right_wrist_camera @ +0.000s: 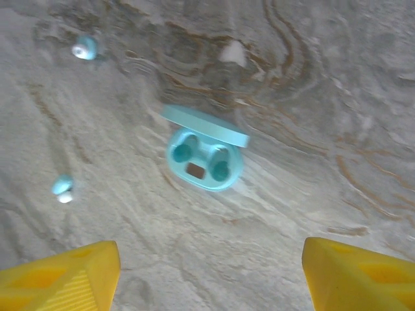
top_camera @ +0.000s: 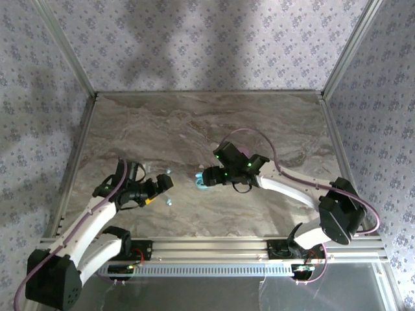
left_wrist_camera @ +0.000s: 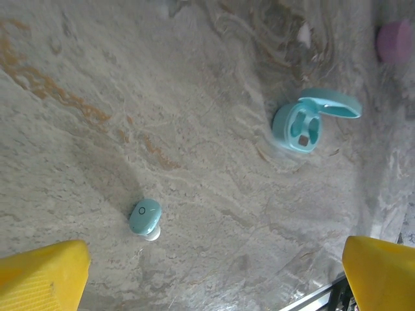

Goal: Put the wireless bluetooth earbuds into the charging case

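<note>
Inspection finding: I judge that no part of the insertion is done. The case (right_wrist_camera: 204, 162) sits on the desk (top_camera: 194, 123) with its lid (right_wrist_camera: 206, 127) raised. It is about midway between the left and right edges and closer to the near edge than to the far one. Both wells (right_wrist_camera: 182, 153) look empty to me, with only a small dark patch between them. One bud (right_wrist_camera: 63, 186) and a second bud (right_wrist_camera: 85, 48), both light blue, lie loose on the desk on the left-edge side of the case, apart from it and from each other. The left jaws are spread wide and hold nothing. Their yellow fingers (left_wrist_camera: 42, 278) frame a stretch of desk where a bud lies ahead of them, untouched. The right jaws are also spread and empty, with their fingers (right_wrist_camera: 363, 275) on either side of the view down onto the open case. A pink thing (left_wrist_camera: 394, 40), rounded and cut off by the frame, lies beyond the case, and I cannot tell what it is. Outstanding work, in my assessment: each blue bud has to be picked up, carried to the case and seated in a well, so the whole task is left.
</note>
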You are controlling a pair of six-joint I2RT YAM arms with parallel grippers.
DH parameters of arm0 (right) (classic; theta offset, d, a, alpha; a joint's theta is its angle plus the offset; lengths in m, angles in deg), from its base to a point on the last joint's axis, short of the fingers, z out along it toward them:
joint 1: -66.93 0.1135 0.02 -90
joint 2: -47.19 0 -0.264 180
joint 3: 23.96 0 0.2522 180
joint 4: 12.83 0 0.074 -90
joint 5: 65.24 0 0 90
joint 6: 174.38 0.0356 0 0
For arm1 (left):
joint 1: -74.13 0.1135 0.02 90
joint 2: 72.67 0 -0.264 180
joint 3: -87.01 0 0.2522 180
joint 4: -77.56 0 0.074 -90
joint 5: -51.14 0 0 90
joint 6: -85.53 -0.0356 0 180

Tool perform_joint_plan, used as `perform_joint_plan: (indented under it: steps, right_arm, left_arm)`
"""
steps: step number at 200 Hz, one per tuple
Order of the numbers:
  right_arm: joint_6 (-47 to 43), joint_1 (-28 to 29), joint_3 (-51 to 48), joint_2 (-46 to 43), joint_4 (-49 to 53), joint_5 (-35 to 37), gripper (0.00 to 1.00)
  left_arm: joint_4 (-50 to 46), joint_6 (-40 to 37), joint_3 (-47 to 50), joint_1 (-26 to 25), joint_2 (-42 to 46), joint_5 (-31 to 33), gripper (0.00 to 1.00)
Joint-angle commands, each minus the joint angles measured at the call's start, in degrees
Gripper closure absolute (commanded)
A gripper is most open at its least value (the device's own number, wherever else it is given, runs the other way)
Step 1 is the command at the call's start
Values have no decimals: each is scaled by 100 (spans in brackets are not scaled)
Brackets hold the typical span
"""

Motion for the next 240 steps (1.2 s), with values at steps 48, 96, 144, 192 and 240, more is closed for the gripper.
perform_joint_plan:
  steps: [48, 96, 144, 192, 240]
  right_arm:
    - [541, 797, 1335, 949, 593, -136, 32]
    - [896, 1251, 1865, 1751, 645, -162, 34]
    - [947, 1432, 2533, 2583, 677, -306, 40]
    - [922, 1490, 3131, 3284, 818, -549, 41]
    - [911, 1525, 3401, 3691, 820, -788, 42]
  left_arm:
    - [-130, -259, -276, 1340, 234, -738, 0]
    - [-12, -171, -58, 2609, 421, -1469, 0]
    - [76, -134, 25, 3071, 495, -1819, 0]
    - [80, -147, 46, 3088, 544, -1863, 0]
    - [93, -167, 35, 3097, 535, -1860, 0]
